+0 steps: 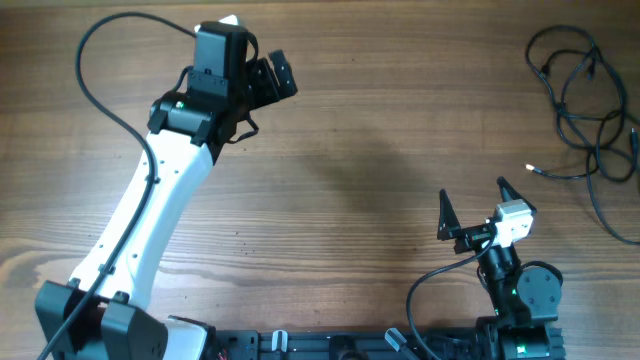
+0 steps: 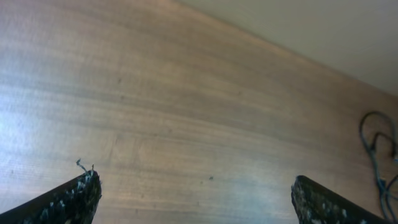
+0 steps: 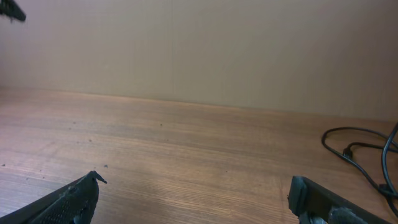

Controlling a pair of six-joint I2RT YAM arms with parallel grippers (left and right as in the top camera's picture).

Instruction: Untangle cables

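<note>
Rough, black right fingers stood spread wide, holding nothing, with the cables ahead and off to their right, not touching them. Those cables were thin, flexible black cords lying in loose, overlapping loops, one ending in a pale tip. Equally gritty and wide apart, the empty left fingers were much farther from the cables, across the smooth wood-grain worktop.

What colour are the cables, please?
The cables are black, with one pale tip; clearest in the overhead view.
</note>
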